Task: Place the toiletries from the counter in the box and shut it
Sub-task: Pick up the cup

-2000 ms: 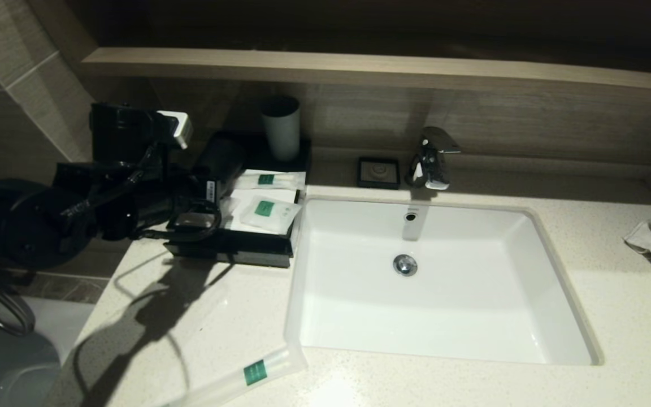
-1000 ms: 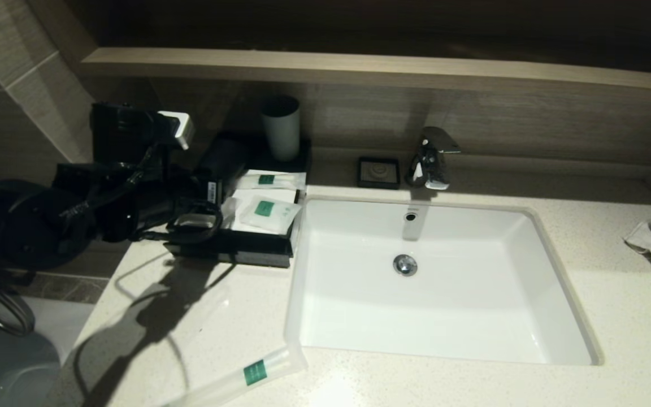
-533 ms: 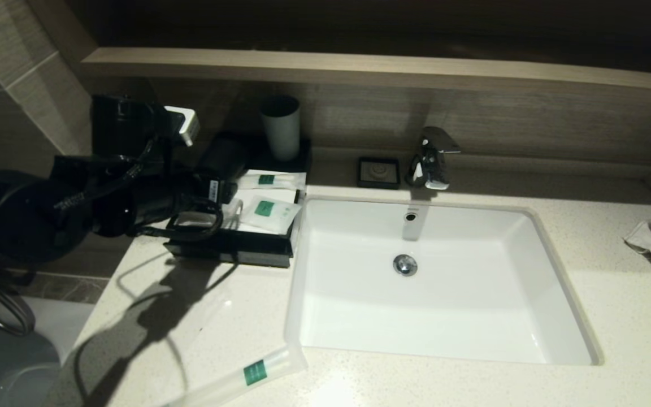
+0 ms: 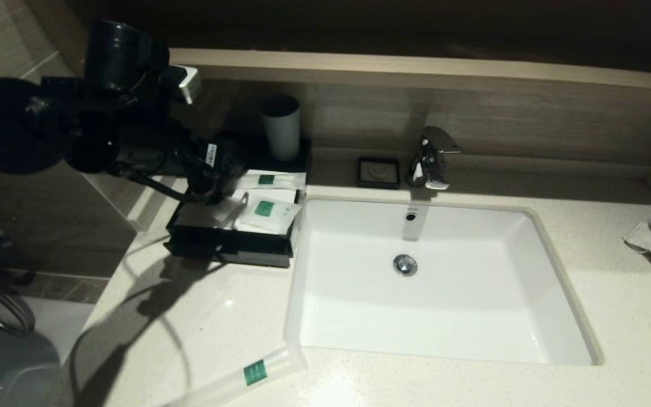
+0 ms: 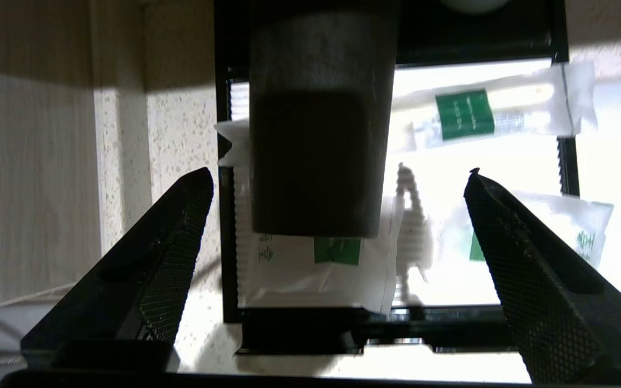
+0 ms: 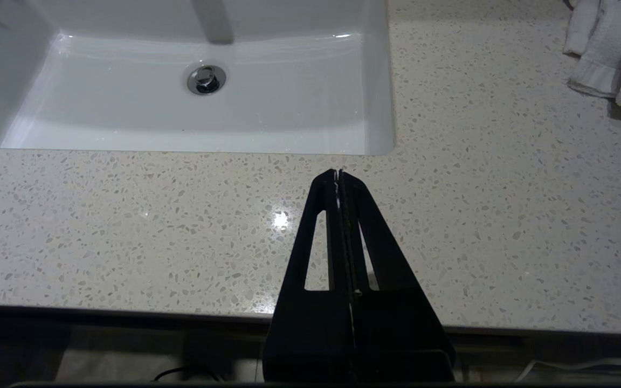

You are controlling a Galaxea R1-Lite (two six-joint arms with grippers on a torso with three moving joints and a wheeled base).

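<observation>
My left gripper (image 4: 212,189) hangs over the box (image 4: 229,249) at the bench's back-left, fingers wide apart, empty. One long packet (image 4: 241,376) lies slantwise at the front edge, left of the sink and well clear of them. Right gripper (image 6: 338,175), fingers together, is parked over the front edge.

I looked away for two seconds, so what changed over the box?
The left gripper lifted away, jaws wide open. Both pouches, the slim packet on the box and the packet on the counter stayed put; the right gripper stayed parked.
</observation>
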